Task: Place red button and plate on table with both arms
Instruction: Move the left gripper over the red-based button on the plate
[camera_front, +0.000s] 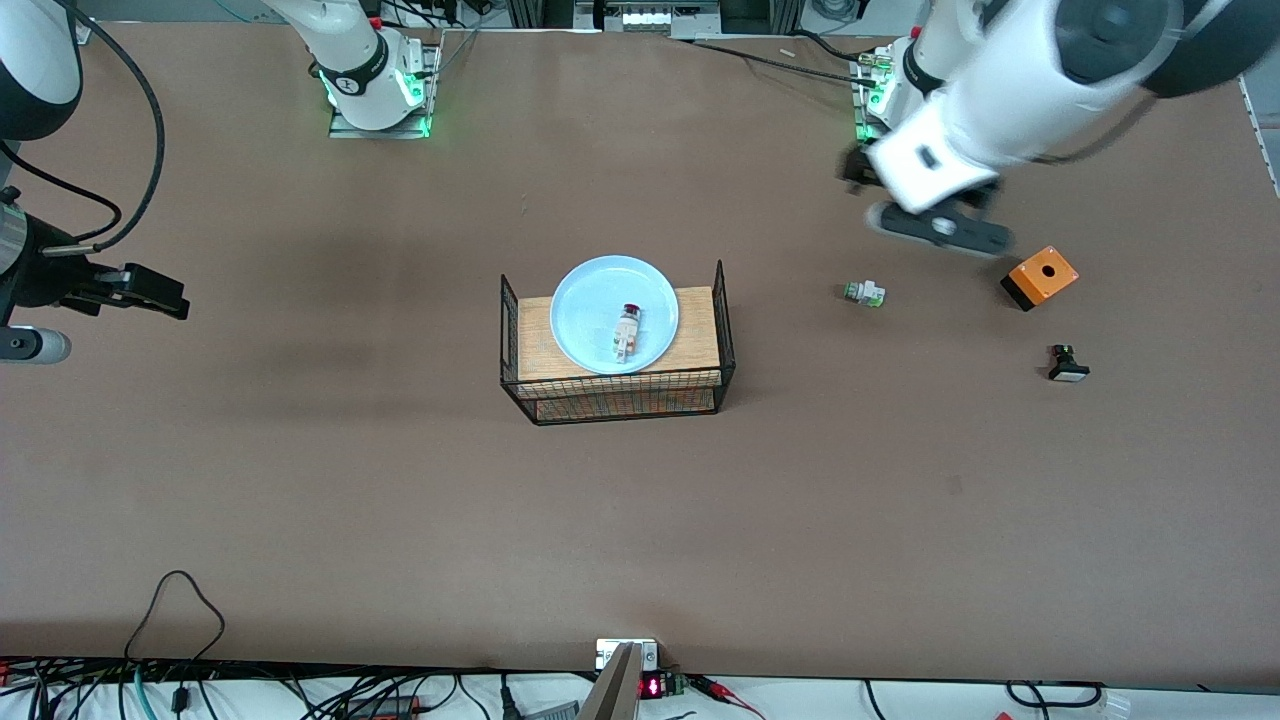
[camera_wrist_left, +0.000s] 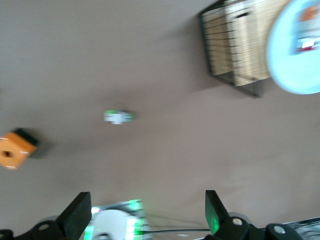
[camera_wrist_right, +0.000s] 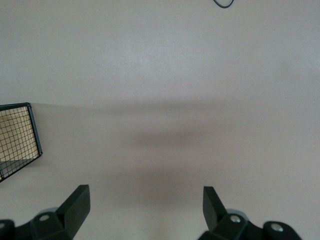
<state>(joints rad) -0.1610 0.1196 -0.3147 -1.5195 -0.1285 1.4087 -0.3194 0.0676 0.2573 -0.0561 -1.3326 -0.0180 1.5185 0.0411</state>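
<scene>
Cables (camera_front: 180, 690) and a small box with a red display (camera_front: 650, 686) line the bottom edge of the front frame, nearest the camera, just off the brown table (camera_front: 640, 520).

At the centre of that frame stands a black wire rack (camera_front: 617, 350) with a wooden top. On it lies the pale blue plate (camera_front: 590, 300), and in the plate rests the red button (camera_front: 627, 331), on its side, its dark red cap pointing toward the top of the frame. Neither is on the table itself yet.

My left gripper (camera_wrist_left: 145, 212) hangs in the upper right of the front frame, over the table near my left base, blurred there. My left wrist view shows its two fingers spread wide with nothing between them; the rack and plate sit at that picture's upper right.

My right gripper (camera_wrist_right: 145, 207) hovers at the left edge of the front frame, over bare table toward the right arm's end. Its fingers are also fully apart and hold nothing; a corner of the rack shows at the left edge of the right wrist picture.

In the right part of the front frame lie a green-capped white button (camera_front: 864, 293), an orange box (camera_front: 1040, 276) with a round hole, and, lower, a black button with a white cap (camera_front: 1067, 365), all well apart from the rack.
</scene>
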